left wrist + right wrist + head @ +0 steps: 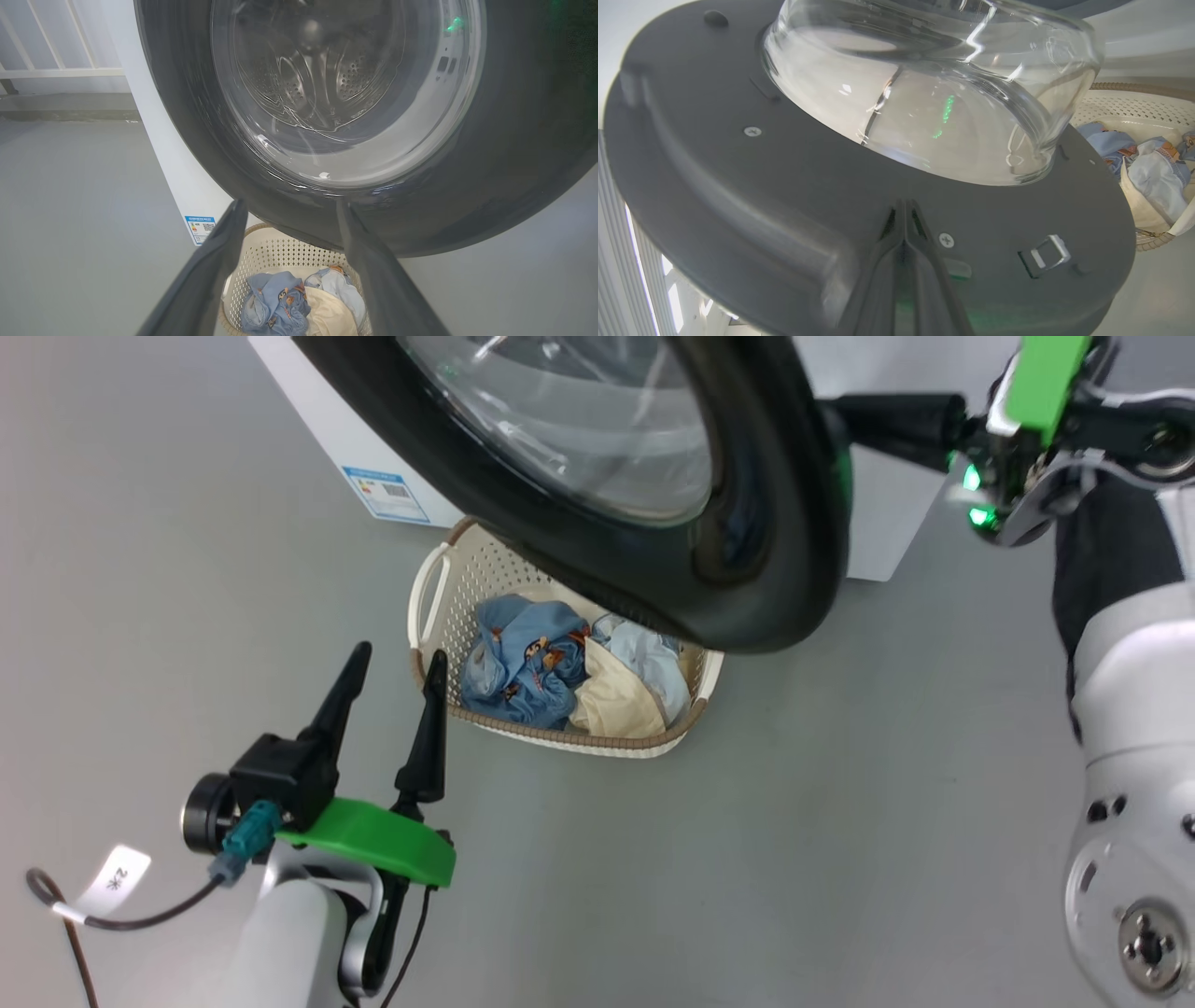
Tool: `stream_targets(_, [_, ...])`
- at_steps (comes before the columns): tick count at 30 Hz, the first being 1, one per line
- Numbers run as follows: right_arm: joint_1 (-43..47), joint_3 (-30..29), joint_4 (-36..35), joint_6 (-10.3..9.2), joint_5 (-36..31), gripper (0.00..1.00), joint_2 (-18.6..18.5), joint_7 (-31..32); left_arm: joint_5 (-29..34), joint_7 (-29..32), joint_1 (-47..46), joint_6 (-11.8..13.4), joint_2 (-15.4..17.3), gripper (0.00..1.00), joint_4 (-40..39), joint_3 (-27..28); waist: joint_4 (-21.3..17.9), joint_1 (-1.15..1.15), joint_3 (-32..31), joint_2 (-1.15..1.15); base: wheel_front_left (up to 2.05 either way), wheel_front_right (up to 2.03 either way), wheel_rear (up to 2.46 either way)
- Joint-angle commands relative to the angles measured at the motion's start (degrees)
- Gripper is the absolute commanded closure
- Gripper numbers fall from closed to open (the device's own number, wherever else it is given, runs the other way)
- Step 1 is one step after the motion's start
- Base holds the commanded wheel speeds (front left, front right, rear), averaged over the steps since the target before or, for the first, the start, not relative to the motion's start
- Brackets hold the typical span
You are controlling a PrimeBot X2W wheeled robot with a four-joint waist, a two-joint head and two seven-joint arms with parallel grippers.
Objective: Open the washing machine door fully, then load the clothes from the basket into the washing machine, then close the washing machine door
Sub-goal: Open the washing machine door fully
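1. While the door is only part-swung, step one (opening it fully) is judged to be in hand. Loading has not begun.
2. Door: its black rim and glass bowl are seen hanging over the far end of the basket in the head view. Its inner face, with the latch, is shown in the right wrist view.
3. Machine: the white body is seen behind the door, with a blue label on its wall. The drum is made out through the glass.
4. Basket: set on the floor just before the machine. The clothes are heaped inside, blue printed, light blue and cream.
5. Right gripper: the fingers are pressed together and nothing is held. The tips are set at the door's inner face beside a screw; actual contact cannot be confirmed.
6. Left gripper: spread wide and empty, hung just beside the basket's left rim.
7. Next, by judgement: the door is to be pushed further round by the closed fingers until the drum mouth and basket are cleared. A slip off the face is to be watched for. Only then can the clothes be reached.
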Motion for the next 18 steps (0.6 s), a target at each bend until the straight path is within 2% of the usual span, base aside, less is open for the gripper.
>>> stream_targets(1, [0.52,1.53,-2.01,0.09,1.08,1.0,1.73,0.95,1.02,-0.37,0.76,-0.25,1.69,0.0,-1.3,2.02,-0.24,0.0,-0.51,0.0,0.0,0.0,0.0])
stream_targets(10, [9.3,15.08,-8.04,0.09,13.41,1.0,1.73,-0.21,1.67,-0.37,1.81,-0.69,1.69,0.0,-0.86,2.54,-0.77,0.0,-3.09,0.0,0.0,0.0,0.0])
stream_targets(18, [14.87,26.67,-12.16,0.09,21.82,1.0,1.73,-6.05,2.16,-0.37,2.59,-1.06,1.69,0.0,-0.72,2.9,-0.7,0.0,-4.06,0.0,0.0,0.0,0.0])
